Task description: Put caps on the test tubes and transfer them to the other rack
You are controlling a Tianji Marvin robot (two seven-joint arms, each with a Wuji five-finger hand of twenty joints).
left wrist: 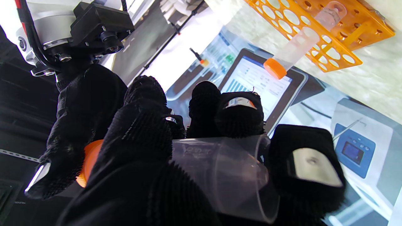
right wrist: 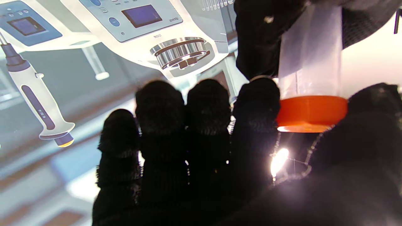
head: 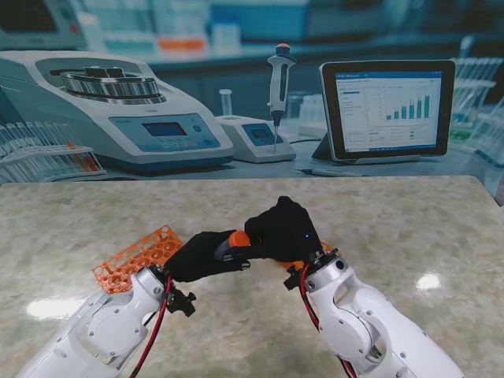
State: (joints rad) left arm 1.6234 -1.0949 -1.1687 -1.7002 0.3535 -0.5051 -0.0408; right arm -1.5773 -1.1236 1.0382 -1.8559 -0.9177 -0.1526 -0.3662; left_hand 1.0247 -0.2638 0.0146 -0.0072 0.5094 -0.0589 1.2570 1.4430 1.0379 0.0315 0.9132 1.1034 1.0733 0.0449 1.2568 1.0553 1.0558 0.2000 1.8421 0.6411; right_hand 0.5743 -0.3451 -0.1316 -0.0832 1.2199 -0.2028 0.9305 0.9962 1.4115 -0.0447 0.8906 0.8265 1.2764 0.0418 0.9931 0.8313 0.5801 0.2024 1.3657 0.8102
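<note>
Both black-gloved hands meet over the marbled stone table [head: 409, 228], just to the right of the orange perforated plastic rack [head: 135, 256]. Left hand [head: 197, 256] is wrapped around a clear plastic test tube [left wrist: 220, 169], its fingers [left wrist: 240, 114] curled over the tube's barrel. Right hand [head: 283, 228] pinches the round orange screw cap [right wrist: 311, 113] at the tube's end, index fingertip on one side of the cap and thumb [right wrist: 361, 125] on the other, so the cap sits between them; its other three fingers stand straight and side by side, touching nothing. In the stand's view most of the orange cap shows where the two hands touch. The tube is transparent and looks empty, with faint printed markings on its wall. A second clear tube with an orange cap [left wrist: 301, 44] stands in a hole of the orange rack, apart from both hands.
</note>
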